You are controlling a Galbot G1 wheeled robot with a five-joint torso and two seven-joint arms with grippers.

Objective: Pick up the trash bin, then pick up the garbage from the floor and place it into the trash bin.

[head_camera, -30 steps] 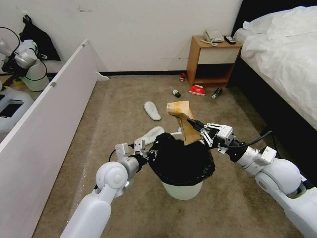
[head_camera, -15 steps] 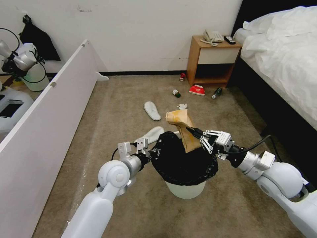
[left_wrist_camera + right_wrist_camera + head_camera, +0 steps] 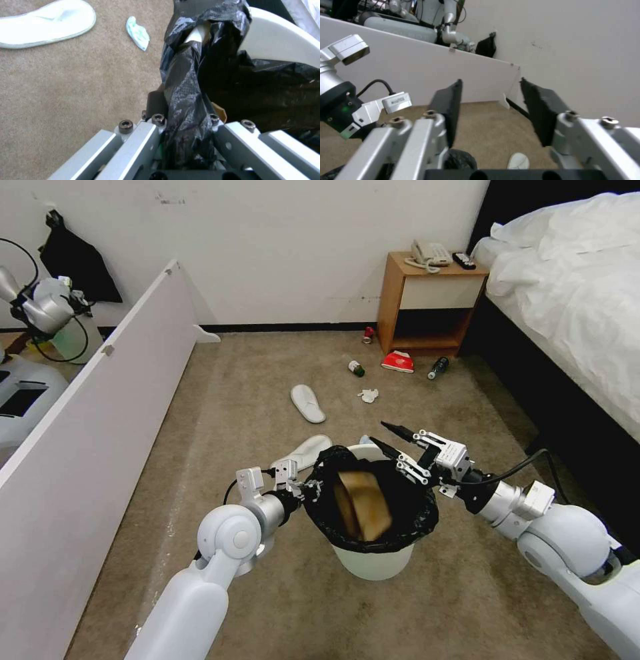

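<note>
The trash bin (image 3: pixel 371 565) is white with a black bag folded over its rim, and it hangs low before me. My left gripper (image 3: pixel 301 489) is shut on the near-left rim, pinching rim and bag (image 3: pixel 185 82). Just above the far-right rim, my right gripper (image 3: pixel 381 433) is open and holds nothing; its black pads (image 3: pixel 448 107) stand wide apart. A brown paper bag (image 3: pixel 363 505) lies inside the bin. On the carpet are two white slippers (image 3: pixel 307 403) (image 3: pixel 304 451), a tissue (image 3: pixel 368 395), a pale blue wad (image 3: pixel 137 32), small bottles (image 3: pixel 357 369) (image 3: pixel 437 368), a red packet (image 3: pixel 398 361) and a red can (image 3: pixel 367 335).
A wooden nightstand (image 3: pixel 427 303) with a telephone (image 3: pixel 430 252) and a remote (image 3: pixel 464 261) stands at the far wall. The bed (image 3: pixel 580 287) runs along the right. A white panel (image 3: pixel 100 400) fences off the left, with another robot (image 3: pixel 47 307) behind it.
My right gripper has opened and let go of the brown paper bag, which has dropped from above the rim into the bin. The left gripper keeps its hold.
</note>
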